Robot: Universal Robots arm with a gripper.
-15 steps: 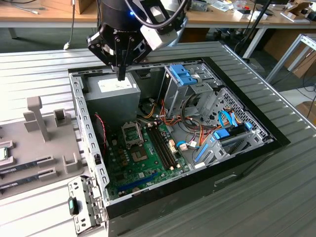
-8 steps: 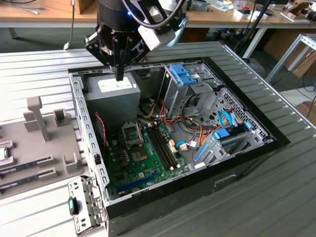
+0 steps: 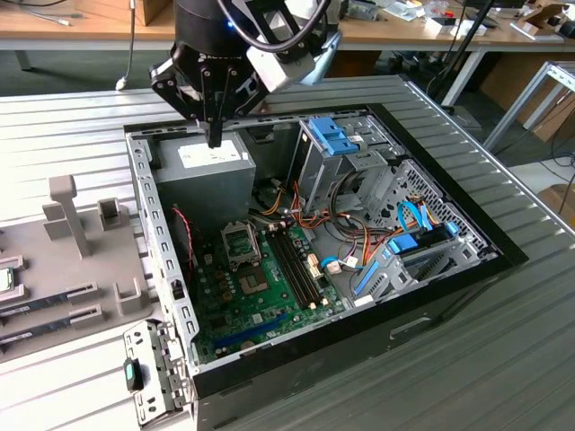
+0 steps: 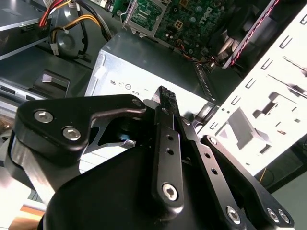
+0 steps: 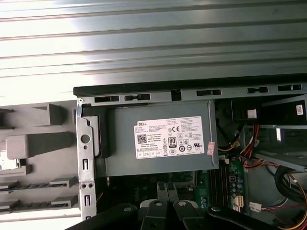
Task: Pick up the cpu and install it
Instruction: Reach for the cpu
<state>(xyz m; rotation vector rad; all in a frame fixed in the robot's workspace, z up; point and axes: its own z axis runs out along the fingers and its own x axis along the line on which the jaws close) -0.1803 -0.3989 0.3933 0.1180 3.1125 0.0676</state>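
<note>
Well apart from the cpu, the clenched end effector holds nothing.

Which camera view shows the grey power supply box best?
The first wrist view: the power supply box lies nearly whole, label facing the camera. The exterior view shows it at an angle, partly behind the claw; the second wrist view shows part of it.

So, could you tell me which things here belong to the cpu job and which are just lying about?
For the job: cpu at the exterior view's left edge, on the grey fixture; socket on the motherboard; gripper above the power supply.
Lying about: power supply, memory strips on the fixture, blue drive cage, cables.
</note>
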